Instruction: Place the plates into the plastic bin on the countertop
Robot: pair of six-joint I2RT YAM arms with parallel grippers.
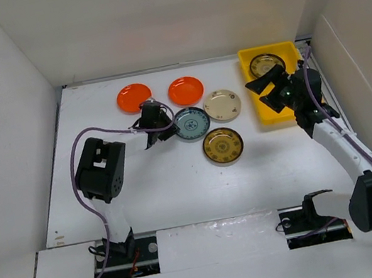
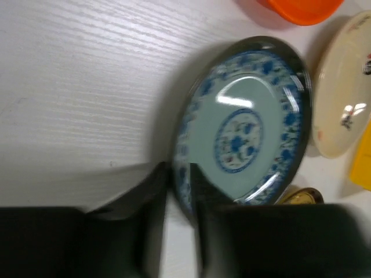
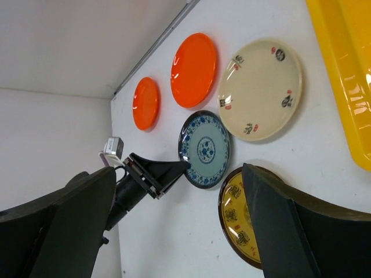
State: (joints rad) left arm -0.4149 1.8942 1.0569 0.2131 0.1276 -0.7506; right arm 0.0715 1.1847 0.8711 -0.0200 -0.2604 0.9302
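My left gripper (image 1: 168, 129) is shut on the left rim of the teal-patterned plate (image 1: 191, 123), which lies on the white countertop (image 1: 165, 186). In the left wrist view the rim sits between the two fingers (image 2: 153, 197). My right gripper (image 1: 264, 90) is open and empty above the near half of the yellow bin (image 1: 292, 52). One brown-gold plate (image 1: 266, 64) lies in the bin's far half. Two orange plates (image 1: 134, 98) (image 1: 185, 90), the cream plate (image 1: 222, 105) and a second brown-gold plate (image 1: 223, 145) lie on the countertop. The green and black plates are out of view.
White walls enclose the countertop on the left, back and right. The bin stands against the back right corner. The cream plate (image 2: 342, 116) and an orange plate (image 2: 298, 8) lie close to the teal plate (image 2: 243, 127).
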